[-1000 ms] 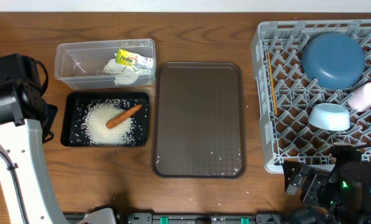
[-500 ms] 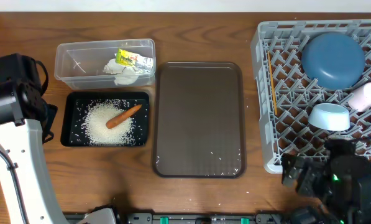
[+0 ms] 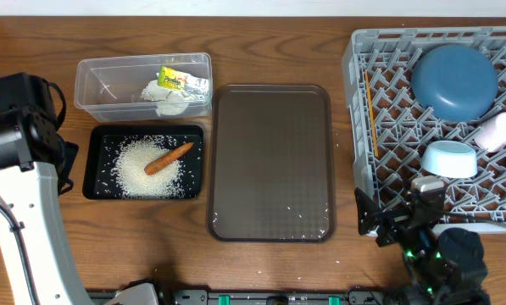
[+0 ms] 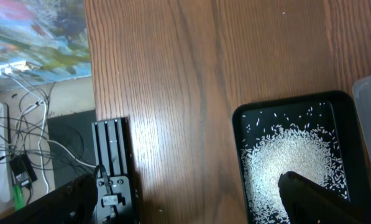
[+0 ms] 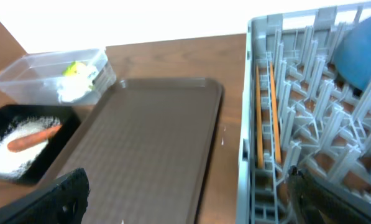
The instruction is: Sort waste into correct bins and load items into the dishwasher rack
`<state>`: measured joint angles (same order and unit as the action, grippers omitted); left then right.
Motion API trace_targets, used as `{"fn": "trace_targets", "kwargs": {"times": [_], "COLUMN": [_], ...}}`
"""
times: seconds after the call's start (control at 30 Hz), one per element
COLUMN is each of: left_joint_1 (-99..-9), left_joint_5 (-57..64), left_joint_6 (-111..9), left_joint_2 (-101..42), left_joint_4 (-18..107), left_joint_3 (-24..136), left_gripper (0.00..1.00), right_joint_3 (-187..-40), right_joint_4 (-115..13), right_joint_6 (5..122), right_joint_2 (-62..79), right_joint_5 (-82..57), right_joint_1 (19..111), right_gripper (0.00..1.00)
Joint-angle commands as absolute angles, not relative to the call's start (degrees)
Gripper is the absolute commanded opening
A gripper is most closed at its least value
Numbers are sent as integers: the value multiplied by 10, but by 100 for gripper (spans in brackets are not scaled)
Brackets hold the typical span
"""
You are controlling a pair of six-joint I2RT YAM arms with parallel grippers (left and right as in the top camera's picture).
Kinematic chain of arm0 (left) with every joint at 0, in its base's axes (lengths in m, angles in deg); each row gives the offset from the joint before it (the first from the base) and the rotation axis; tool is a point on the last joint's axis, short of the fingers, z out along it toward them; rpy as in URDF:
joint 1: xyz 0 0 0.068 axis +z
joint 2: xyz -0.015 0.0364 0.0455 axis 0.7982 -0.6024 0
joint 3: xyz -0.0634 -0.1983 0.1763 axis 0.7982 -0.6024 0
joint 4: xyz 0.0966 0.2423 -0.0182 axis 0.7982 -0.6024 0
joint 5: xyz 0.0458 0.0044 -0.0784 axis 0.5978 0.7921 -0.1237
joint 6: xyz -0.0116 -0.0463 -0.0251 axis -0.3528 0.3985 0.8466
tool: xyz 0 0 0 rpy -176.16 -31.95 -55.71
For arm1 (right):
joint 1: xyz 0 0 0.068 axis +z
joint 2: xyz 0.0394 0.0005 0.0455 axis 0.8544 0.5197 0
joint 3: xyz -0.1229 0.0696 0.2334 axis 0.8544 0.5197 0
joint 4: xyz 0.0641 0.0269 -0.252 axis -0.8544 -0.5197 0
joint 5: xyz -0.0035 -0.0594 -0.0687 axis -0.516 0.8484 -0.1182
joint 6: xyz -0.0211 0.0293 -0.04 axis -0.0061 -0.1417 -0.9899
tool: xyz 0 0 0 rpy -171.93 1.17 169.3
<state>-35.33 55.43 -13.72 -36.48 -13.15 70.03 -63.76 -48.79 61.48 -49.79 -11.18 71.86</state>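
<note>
My right claw (image 5: 186, 182): wide open, empty. Hazard: large grey plastic lattice rack (image 5: 252, 124) just right of it; a sideways swing could strike it, dislodging the thin wooden chopsticks (image 5: 274, 109).

White left arm link (image 3: 28, 229), black joints (image 3: 19, 135), black right arm (image 3: 447, 254), green lights (image 3: 411, 252)

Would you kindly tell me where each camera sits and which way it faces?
Overhead: above the table, facing down on brown tray, rack, left arm and right arm.
Left wrist: over the table's left end, facing down at the rice tray; own fingers show, apart.
Right wrist: low at the front edge, facing the far wall across brown tray and rack; own fingers show.
Shared: the rice tray appears in all three.
</note>
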Motion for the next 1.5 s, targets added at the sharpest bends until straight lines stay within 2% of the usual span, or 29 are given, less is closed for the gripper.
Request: {"fn": "trace_targets", "kwargs": {"times": [0.0,0.5,0.63,1.03,1.17,1.47], "left_joint_1": [-350,-350,-350,-350,-350,-350], "left_joint_5": [564,564,564,564,564,564], "left_joint_6": [-140,-140,-140,-140,-141,-140], "left_joint_2": [-365,-365,-365,-365,-365,-365], "left_joint_4": [-176,-176,-176,-176,-176,-176], "left_joint_3": [699,699,699,699,699,699], "left_gripper": [95,95,95,95,96,96], "right_joint_3": [-586,-427,-394,-396,-396,-396], "right_joint_4": [-437,-218,-202,-214,-216,-221], "right_joint_6": [592,592,591,417,430,570], "right_joint_2": [-535,-596,-620,-619,-619,-619], "right_joint_5": [-137,-172,-174,-172,-166,-115], "right_joint_1": [695,607,591,568,558,557], "right_gripper": [99,99,99,99,99,99]}}
